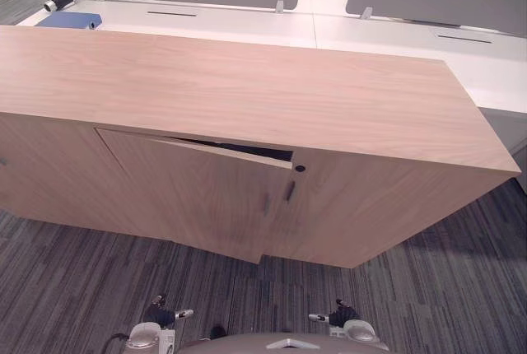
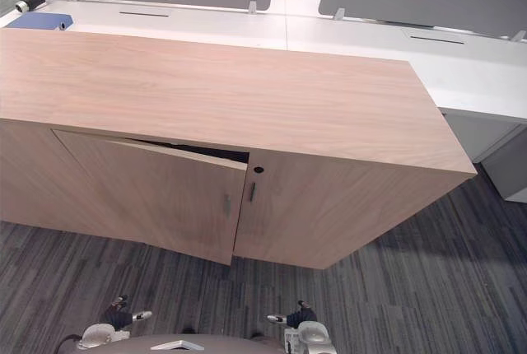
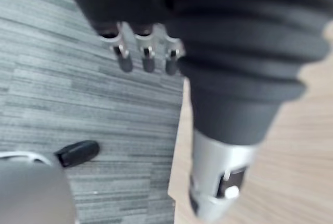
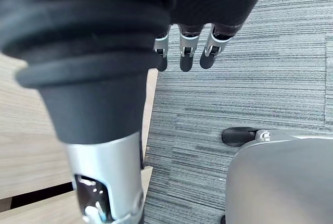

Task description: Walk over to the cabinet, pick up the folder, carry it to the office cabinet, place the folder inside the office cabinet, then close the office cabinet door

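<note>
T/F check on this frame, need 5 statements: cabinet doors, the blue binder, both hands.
1. The cabinet's left door stands ajar, with a dark gap at its top edge. True.
2. The blue binder lies on the wooden cabinet top. False: it lies on the white desk behind the cabinet, far left.
3. The right door is shut. True.
4. The left hand grips the door handle. False: it hangs over the carpet, fingers relaxed, holding nothing.
5. The right hand holds nothing. True: its fingers are relaxed and point down at the carpet.
</note>
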Motion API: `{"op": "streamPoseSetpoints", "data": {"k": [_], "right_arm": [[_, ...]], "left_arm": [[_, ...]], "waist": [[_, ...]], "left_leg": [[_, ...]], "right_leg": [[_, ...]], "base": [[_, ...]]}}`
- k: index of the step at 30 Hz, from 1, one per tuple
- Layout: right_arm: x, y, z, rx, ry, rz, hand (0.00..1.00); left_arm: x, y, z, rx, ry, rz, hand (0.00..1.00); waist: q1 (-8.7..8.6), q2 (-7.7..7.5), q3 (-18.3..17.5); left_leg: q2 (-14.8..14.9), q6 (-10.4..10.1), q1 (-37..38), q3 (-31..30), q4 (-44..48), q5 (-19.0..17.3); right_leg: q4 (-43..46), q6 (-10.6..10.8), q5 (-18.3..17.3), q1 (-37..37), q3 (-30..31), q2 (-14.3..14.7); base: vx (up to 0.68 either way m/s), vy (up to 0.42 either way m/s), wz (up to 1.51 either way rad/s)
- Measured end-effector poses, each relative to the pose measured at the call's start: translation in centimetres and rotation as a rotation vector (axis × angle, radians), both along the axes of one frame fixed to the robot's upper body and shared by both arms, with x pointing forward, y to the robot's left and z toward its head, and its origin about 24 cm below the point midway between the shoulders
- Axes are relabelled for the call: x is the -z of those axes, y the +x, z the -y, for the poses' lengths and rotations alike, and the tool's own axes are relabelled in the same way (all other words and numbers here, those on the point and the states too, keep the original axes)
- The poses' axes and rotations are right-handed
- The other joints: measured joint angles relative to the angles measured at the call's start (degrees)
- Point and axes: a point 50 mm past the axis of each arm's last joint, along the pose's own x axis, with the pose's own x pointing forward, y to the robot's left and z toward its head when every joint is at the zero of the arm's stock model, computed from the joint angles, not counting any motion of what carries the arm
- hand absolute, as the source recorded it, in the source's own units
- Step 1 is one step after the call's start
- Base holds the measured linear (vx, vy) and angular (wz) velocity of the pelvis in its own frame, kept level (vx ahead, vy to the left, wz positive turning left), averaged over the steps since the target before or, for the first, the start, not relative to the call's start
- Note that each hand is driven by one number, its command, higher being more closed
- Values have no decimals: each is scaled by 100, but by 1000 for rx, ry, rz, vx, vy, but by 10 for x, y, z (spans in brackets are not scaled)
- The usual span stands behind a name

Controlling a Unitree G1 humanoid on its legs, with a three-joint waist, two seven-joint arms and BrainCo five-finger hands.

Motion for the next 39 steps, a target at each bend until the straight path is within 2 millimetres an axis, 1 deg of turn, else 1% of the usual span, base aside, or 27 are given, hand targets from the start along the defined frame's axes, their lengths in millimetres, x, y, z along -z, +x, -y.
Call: {"op": "streamPoseSetpoints", "data": {"k": [8,9,15,24,33,39], "right_arm": [[0,1,2,15,1,-5,0],[-1,2,2,20,1,-3,0],[0,1,3,40,9,-7,0],[2,-4,4,61,15,-30,0],[2,-6,8,101,21,-27,0],[2,-6,8,101,20,-27,0]], "left_arm": [[2,-10,-3,21,23,-43,0],[2,-10,-2,21,22,-44,0],[3,-11,-2,22,22,-51,0],[3,-12,-2,29,25,-55,0],[5,-15,-1,28,19,-73,0],[5,-16,-1,29,16,-76,0]], "waist": [[2,32,67],[2,48,127],[2,57,136],[6,64,140],[3,133,184],[8,140,204]], "left_leg": [[8,-17,54,24,0,-14],[12,-29,120,47,0,-32],[36,-91,136,83,0,-81],[57,-99,162,152,1,-99],[66,-105,194,178,0,-103],[66,-105,190,181,1,-109]], "right_leg": [[4,-6,-10,66,8,6],[5,-18,-18,108,19,8],[5,-32,-33,99,51,30],[-20,-38,-49,110,122,55],[-12,-37,-48,129,132,58],[-13,-37,-49,107,133,56]], "base": [[-14,-28,-2],[-35,-25,-7],[-33,-39,-4],[-2,-47,-5],[-39,-47,-1],[-38,-41,0]]}}
